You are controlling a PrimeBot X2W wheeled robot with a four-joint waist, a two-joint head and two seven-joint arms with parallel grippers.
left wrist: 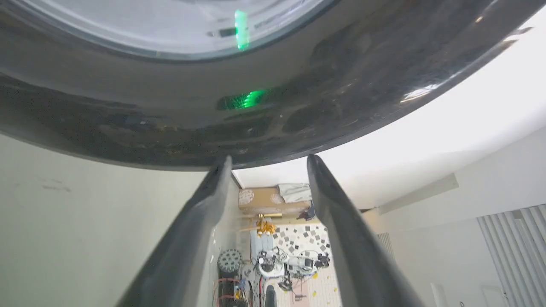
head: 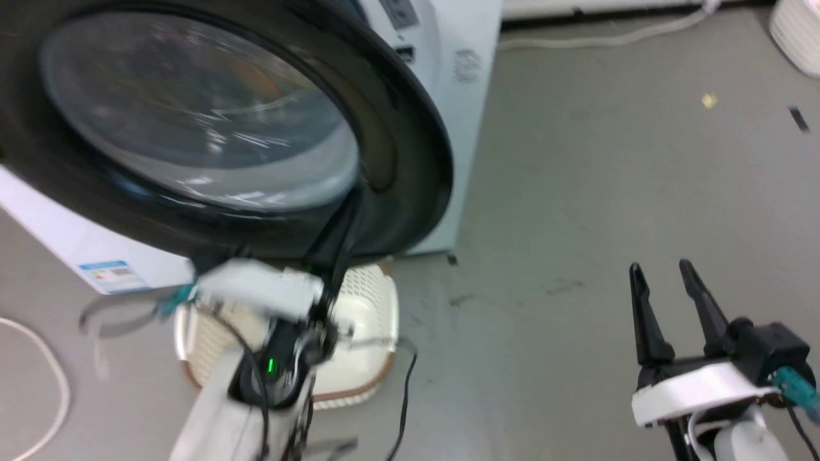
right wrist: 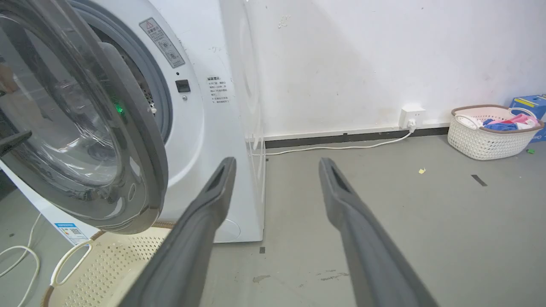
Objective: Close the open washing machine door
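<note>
Washing machine door (head: 205,121) sits upper left in head view, ajar, with a glossy black round frame and bulging clear glass. Left gripper (head: 346,224) lower centre, blurred, fingers up against the door's bottom rim. Right gripper (head: 660,267) lower right, jaws apart, empty.

Left wrist view: jaws apart, nothing between, tips at the curved black rim.

Right wrist view: door at left, partway out from the white washer (right wrist: 204,128), perforated plastic basket (right wrist: 119,264) beneath.

Step looks like the push; next needs a firm shove until it latches.

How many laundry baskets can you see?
2. One cream perforated plastic basket sits under the round black-framed washing machine door; another cream basket, holding clothes, stands by the white wall.
</note>
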